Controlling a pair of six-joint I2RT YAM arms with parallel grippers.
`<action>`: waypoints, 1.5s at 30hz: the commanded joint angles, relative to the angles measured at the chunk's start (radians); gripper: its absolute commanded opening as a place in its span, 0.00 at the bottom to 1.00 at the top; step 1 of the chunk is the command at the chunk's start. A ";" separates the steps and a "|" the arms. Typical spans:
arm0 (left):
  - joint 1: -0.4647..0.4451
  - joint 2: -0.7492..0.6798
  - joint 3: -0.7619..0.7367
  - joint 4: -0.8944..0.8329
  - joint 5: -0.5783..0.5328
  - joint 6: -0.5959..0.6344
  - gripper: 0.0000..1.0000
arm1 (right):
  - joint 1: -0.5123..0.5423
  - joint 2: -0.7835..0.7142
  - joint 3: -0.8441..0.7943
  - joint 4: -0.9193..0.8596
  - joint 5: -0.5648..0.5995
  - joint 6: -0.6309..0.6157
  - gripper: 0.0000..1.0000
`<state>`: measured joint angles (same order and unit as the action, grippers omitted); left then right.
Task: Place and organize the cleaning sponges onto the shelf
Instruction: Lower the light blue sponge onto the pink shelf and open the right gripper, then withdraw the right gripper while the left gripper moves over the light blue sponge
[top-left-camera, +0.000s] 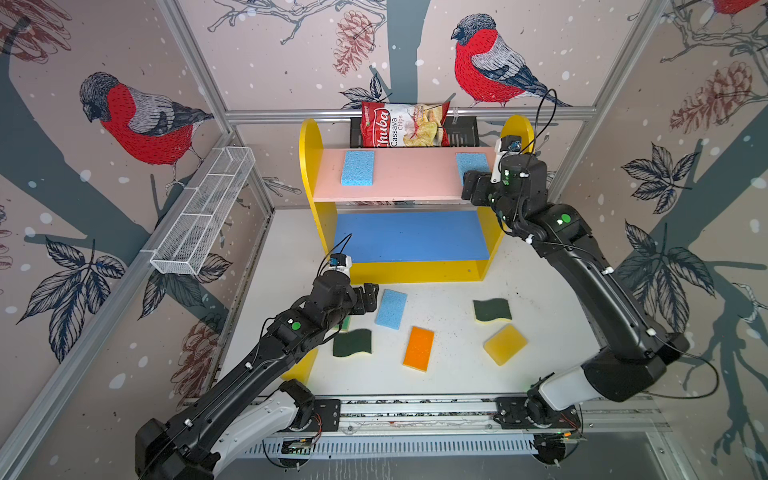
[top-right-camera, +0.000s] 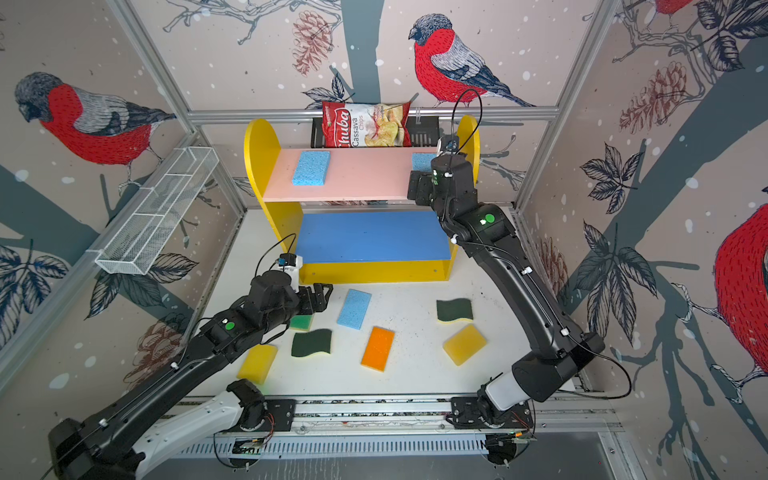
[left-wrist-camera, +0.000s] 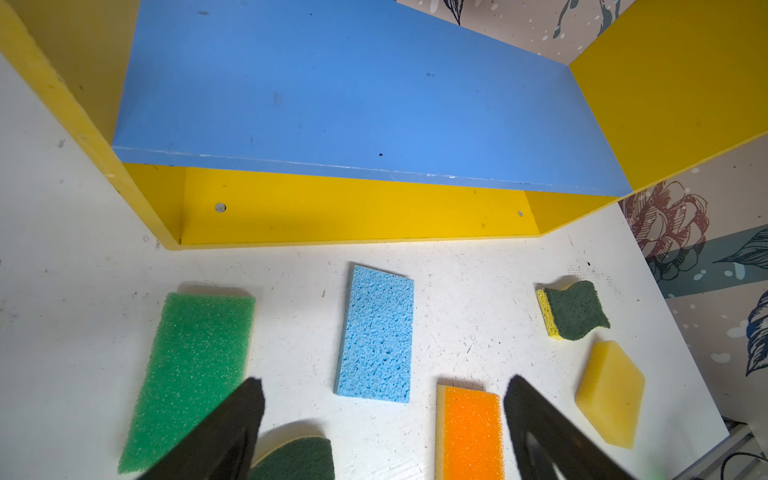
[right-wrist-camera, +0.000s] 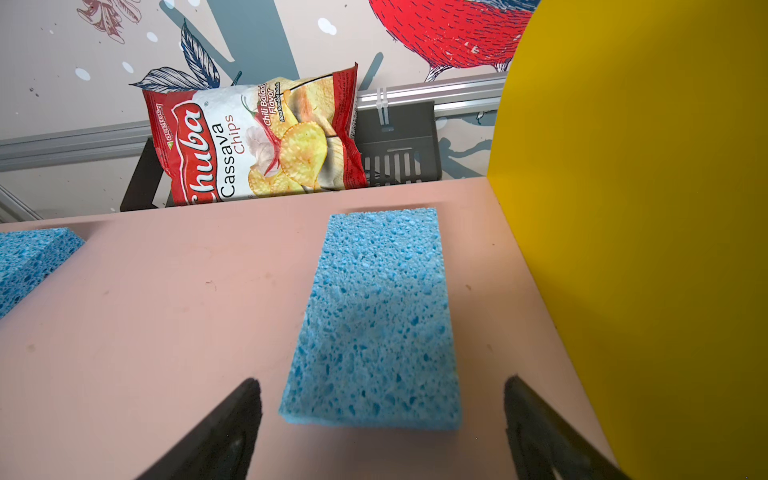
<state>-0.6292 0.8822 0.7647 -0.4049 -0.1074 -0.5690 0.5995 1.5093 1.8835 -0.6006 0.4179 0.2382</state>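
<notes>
2 blue sponges (top-left-camera: 357, 168) flat on shelf (top-left-camera: 415, 178) pink board.

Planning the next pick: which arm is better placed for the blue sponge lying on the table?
Left, probably. The left end effector, open, sits next to that blue sponge, while the right end effector is up over the pink board.

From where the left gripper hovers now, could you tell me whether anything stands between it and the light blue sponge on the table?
Nothing visible does. The left gripper, jaws open, is beside the light blue sponge with nothing between them. The green sponge and orange sponge lie off to either side, apart from it.
</notes>
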 joint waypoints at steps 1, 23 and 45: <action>0.004 -0.004 -0.001 0.001 -0.006 0.001 0.91 | 0.003 -0.016 -0.001 0.013 0.010 -0.005 0.91; 0.003 0.003 0.044 -0.092 -0.025 0.026 0.90 | 0.010 -0.207 -0.185 0.037 -0.008 -0.021 0.89; 0.002 0.034 -0.009 -0.138 0.046 0.046 0.91 | -0.013 -0.464 -0.621 0.122 -0.153 0.113 0.96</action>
<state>-0.6285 0.9134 0.7624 -0.5522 -0.0814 -0.5098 0.5873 1.0641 1.2934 -0.5312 0.3050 0.3149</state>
